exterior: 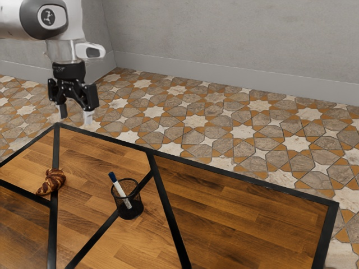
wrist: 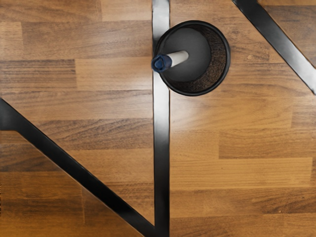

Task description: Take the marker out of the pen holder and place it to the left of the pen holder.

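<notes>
While the jaws (exterior: pixel 75 116) point down above the wooden worktop (exterior: pixel 241 207), they stand apart and empty; the pen holder (exterior: pixel 132 212) is round, of mesh.

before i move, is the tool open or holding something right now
Tool: open, its fingers apart and holding nothing; the marker is in the pen holder.

This looks like a home: croissant (exterior: pixel 54 180) on the wooden table (exterior: pixel 241 202), patterned floor (exterior: pixel 195 121) and plain wall (exterior: pixel 224 39) beyond.
</notes>
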Controlling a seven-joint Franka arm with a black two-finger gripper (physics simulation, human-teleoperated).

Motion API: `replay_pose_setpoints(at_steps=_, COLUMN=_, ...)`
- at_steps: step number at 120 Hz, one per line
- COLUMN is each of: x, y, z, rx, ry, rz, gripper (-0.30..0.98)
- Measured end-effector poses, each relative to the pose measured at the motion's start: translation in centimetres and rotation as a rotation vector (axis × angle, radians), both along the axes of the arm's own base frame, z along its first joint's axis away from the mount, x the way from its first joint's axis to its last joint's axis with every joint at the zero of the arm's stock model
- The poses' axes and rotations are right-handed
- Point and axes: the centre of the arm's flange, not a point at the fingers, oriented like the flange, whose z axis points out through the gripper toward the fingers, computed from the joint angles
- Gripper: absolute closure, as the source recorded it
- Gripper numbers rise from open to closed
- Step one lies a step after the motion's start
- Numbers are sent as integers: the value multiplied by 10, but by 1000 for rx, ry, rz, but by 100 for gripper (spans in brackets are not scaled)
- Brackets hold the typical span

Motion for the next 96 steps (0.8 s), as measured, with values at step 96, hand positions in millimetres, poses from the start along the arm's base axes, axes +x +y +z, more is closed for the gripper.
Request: replay_pose_setpoints(at_steps=96, x=14, y=-105, z=-175, rx=-57, ry=-131, rz=17, gripper=2)
